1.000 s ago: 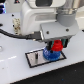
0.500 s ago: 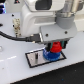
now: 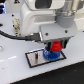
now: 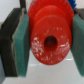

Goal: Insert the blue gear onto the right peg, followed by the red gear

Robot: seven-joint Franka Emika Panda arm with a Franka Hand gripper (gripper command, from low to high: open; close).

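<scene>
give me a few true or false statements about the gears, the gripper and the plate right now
1. The gripper is shut on the red gear. True.
2. The blue gear lies off the plate, on the white table. False: it sits on the plate, under the red gear.
3. The red gear is above the blue gear. True.
4. The gripper's pads are red. False: they are green.

Right peg hidden under gears; blue gear [image 3: 49, 55] mostly covered by red gear [image 3: 56, 48]; wrist view blurred, red gear's rim cut off.
</scene>
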